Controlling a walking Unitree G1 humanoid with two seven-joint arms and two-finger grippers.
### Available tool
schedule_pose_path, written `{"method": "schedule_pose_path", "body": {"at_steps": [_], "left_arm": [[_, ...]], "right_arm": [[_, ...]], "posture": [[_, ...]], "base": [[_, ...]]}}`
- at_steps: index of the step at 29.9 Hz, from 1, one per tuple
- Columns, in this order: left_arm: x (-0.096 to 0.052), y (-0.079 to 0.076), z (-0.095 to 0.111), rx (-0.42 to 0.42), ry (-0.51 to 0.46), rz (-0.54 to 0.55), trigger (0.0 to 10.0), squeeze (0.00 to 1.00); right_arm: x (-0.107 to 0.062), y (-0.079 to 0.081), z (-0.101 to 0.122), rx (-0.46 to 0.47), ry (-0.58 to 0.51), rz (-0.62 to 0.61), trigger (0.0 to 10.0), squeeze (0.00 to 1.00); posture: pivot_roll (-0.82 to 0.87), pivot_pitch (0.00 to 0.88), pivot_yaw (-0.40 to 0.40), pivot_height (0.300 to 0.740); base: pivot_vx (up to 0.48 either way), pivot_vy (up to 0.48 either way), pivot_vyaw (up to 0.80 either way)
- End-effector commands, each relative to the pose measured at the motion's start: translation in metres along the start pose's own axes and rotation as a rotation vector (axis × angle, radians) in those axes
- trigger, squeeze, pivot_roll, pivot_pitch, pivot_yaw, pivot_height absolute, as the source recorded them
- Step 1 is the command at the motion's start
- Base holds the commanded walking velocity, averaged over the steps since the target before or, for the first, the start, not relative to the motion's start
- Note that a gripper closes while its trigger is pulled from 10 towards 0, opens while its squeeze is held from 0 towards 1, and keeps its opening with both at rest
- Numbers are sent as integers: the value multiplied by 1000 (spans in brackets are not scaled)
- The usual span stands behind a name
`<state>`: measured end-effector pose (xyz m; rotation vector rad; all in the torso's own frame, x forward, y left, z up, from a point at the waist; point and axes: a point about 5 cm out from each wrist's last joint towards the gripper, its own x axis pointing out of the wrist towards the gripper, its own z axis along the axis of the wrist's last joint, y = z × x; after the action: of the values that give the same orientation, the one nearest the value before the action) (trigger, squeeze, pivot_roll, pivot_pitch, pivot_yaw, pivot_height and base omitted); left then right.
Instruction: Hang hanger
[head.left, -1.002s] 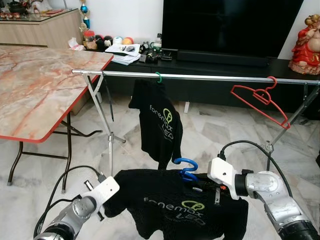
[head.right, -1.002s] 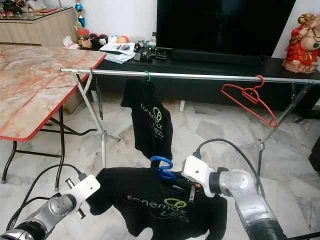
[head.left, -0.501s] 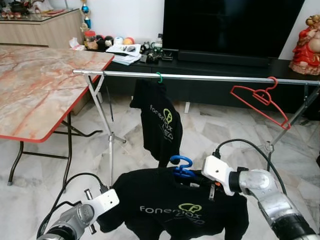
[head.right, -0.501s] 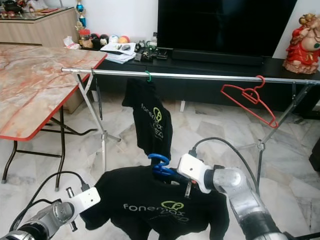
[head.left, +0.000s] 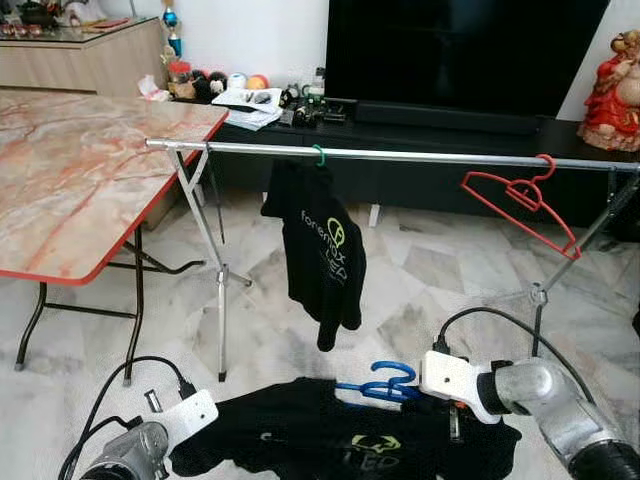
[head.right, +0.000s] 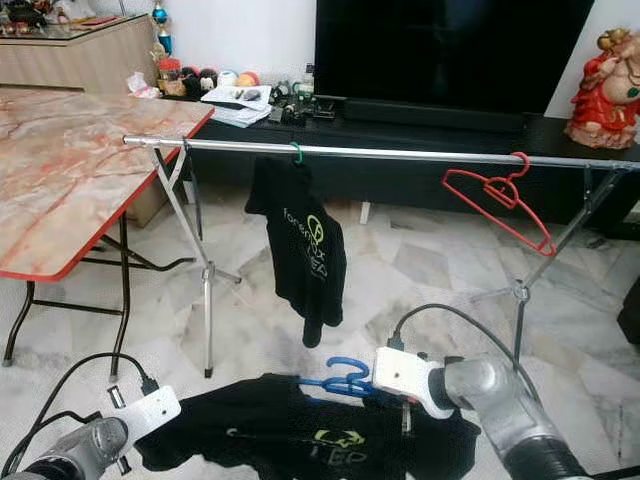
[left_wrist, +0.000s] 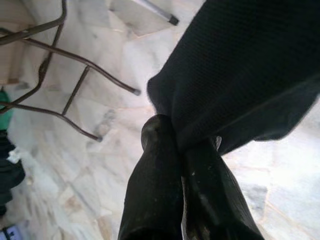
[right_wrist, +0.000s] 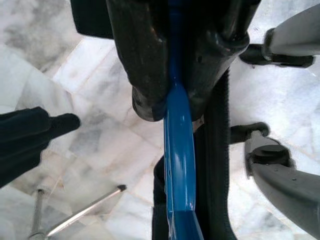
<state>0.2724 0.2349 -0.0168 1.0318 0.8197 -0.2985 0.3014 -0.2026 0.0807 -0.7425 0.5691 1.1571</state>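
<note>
A black T-shirt (head.left: 330, 450) on a blue hanger (head.left: 385, 385) is held low over the floor between my two arms. In the right wrist view my right gripper (right_wrist: 170, 107) is shut on the blue hanger (right_wrist: 179, 165) near its neck; the hook lies almost flat. My left gripper (left_wrist: 177, 137) is shut on the edge of the black T-shirt (left_wrist: 240, 65). The silver rail (head.left: 420, 156) runs across ahead, well above the held hanger. On it hang a second black shirt (head.left: 320, 250) from a green hook (head.left: 318, 154) and a bare red hanger (head.left: 520, 200) further right.
A marble-topped folding table (head.left: 70, 170) stands at the left, close to the rail's left stand (head.left: 205, 240). A TV bench (head.left: 420, 125) with a large screen lies behind the rail. The rail's right stand (head.left: 560, 270) is beyond my right arm.
Both arms have dropped. The shirt and blue hanger have sunk a little lower, and the hanger has tipped nearly flat. The shirt on the rail has swung slightly.
</note>
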Motion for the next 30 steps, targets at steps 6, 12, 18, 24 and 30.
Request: {"method": "schedule_pose_path", "body": {"at_steps": [6, 12, 18, 24, 30], "left_arm": [[-5, -1, -42, 2, 169, -78, 0, 0], [-5, -17, -35, -12, 139, -207, 0, 0], [-7, -25, -32, -3, 141, -362, 0, 0], [-8, -31, -31, 5, 137, -441, 0, 0], [-7, -27, -29, -17, 135, -375, 0, 0]], "right_arm": [[-43, -52, -3, 117, -35, -453, 10000, 0], [-38, -56, 8, 176, -151, -509, 10000, 0], [-37, -62, 12, 248, -221, -587, 10000, 0], [-55, -79, 28, 474, -499, -662, 10000, 0], [-36, -60, 5, 269, -170, -540, 10000, 0]], "posture": [[57, 0, -18, 740], [62, 0, -15, 740], [67, 0, -15, 740], [65, 0, -12, 740], [66, 0, -18, 740]], "base": [[0, 0, 0], [0, 0, 0], [0, 0, 0], [0, 0, 0], [0, 0, 0]]}}
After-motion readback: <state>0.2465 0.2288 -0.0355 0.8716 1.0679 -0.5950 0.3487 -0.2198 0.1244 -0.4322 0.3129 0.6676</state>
